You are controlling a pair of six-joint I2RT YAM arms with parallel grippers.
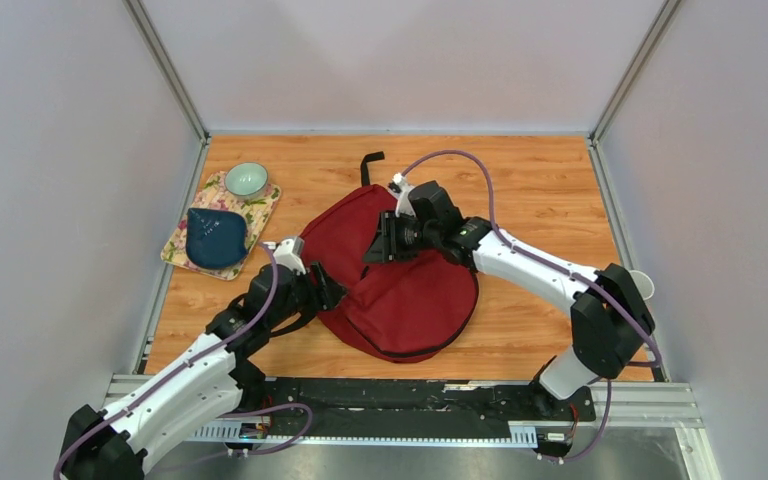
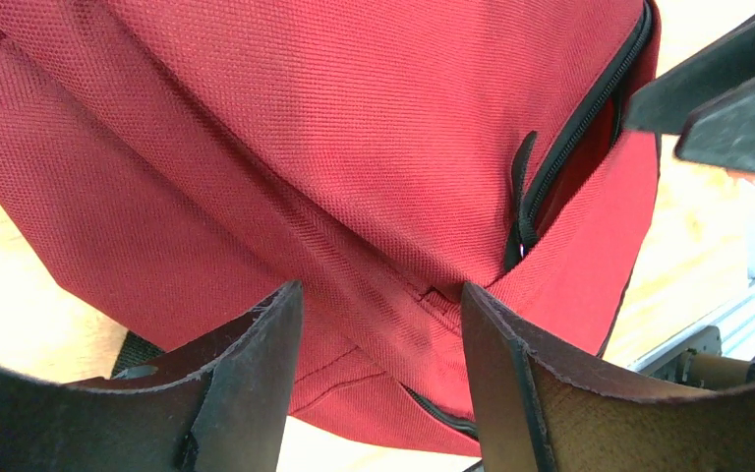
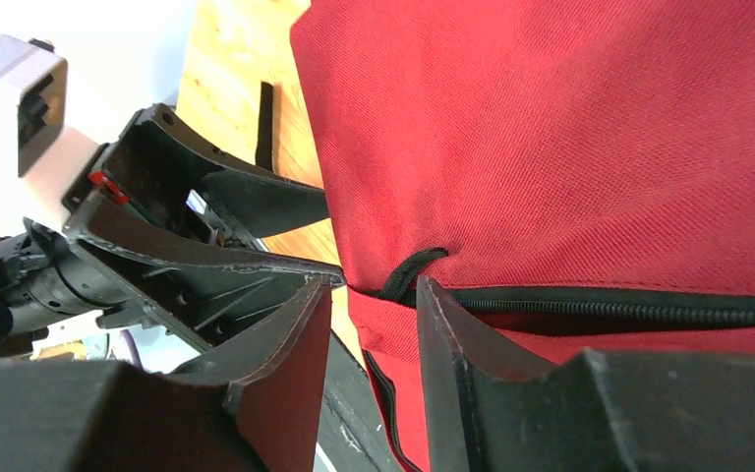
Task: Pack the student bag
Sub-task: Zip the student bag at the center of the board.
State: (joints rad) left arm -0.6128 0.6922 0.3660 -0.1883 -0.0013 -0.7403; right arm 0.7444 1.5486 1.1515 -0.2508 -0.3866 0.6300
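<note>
lying flat in the middle of the tabletop (image 1: 540, 190), the bag (image 1: 410, 290) is dark red, its black loop (image 1: 371, 163) pointing to 12 o'clock and a black zipper (image 1: 405, 352) tracing its 6 o'clock edge. the left fingers (image 1: 328, 290) sit at the bag's 9 o'clock edge, spread wide and gripping nothing; the left wrist view shows red fabric filling the gap between them, though contact with it cannot be told. the right fingers (image 1: 378, 246) hang over the bag at about 11 o'clock from its centre, pointing toward the left ones. they are parted by a narrower gap and hold nothing. in the right wrist view a zipper track (image 3: 629, 311) runs off toward 3 o'clock, and its black pull (image 3: 405, 277) curls just beyond the gap, not pinched. at 10 o'clock from the bag, near it but apart, a flowered mat (image 1: 260, 212) lies by the tabletop's edge. it carries a pale green bowl (image 1: 246, 180) at its 12 o'clock end and a dark blue dish (image 1: 215, 238) at its 6 o'clock end.
</note>
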